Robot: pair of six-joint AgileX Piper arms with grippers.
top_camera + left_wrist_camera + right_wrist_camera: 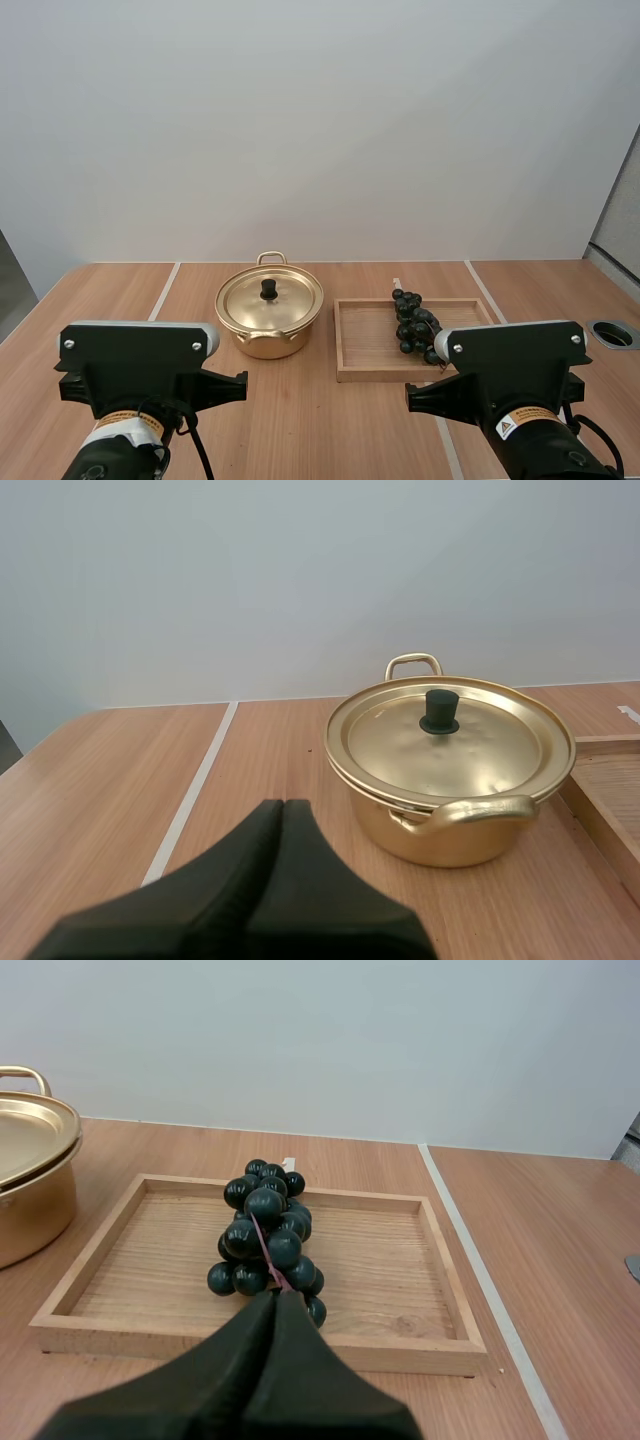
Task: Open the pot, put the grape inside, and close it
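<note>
My left fingers (250, 852), right fingers (248, 1348): closed, empty. Risk: small black knob (439, 711) on gold metal lid (452, 748) slips if pinched off-centre.

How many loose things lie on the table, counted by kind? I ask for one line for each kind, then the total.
pot: 1
lid, on the pot: 1
wooden tray: 1
bunch of grapes, in the wooden tray: 1
Total: 4
</note>
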